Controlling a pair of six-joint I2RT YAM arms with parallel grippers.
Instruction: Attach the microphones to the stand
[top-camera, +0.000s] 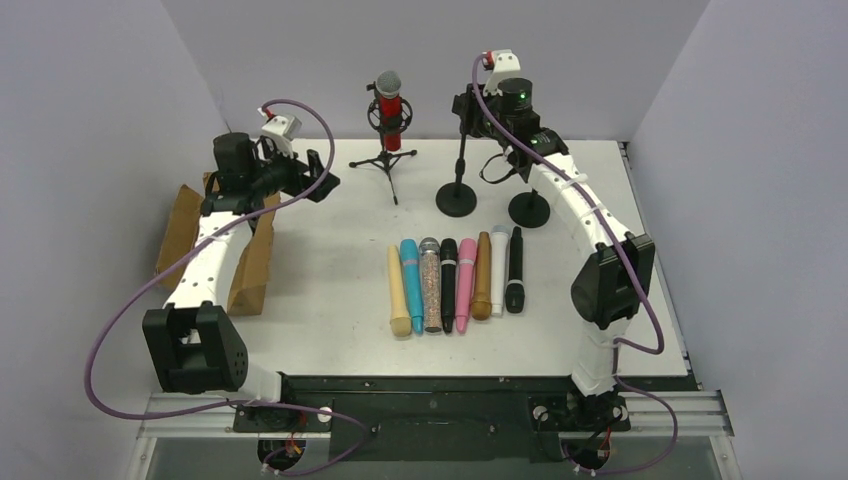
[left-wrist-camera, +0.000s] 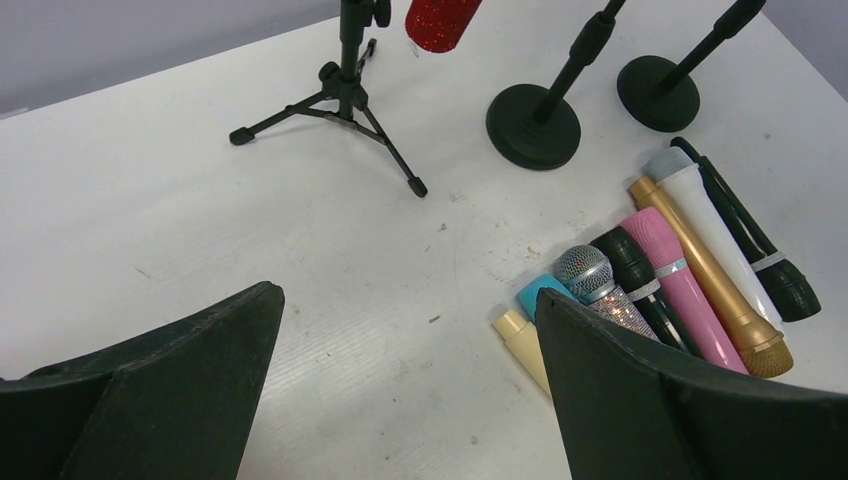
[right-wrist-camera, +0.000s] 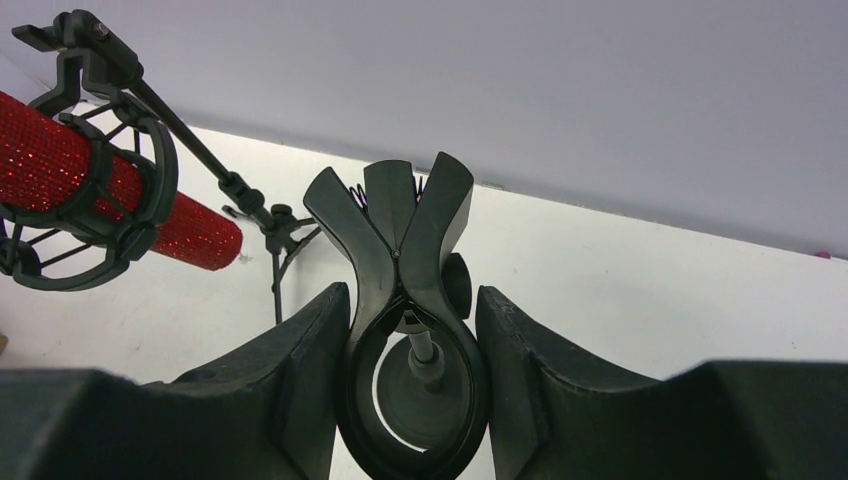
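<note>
R fingers (right-wrist-camera: 300, 380) press both sides of the black clip (right-wrist-camera: 400, 230) atop the round-base stand (top-camera: 457, 190) at the table (top-camera: 330, 270) rear. L fingers (left-wrist-camera: 180, 380) are spread wide, holding nothing, over the table's left. Red mic (top-camera: 390, 105) sits in the tripod stand (top-camera: 388, 160) cradle. Eight other mics (top-camera: 455, 280) lie side by side mid-table.

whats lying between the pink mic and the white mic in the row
The golden-brown mic lies alongside the pink mic and the white mic; the top external view shows it best.
</note>
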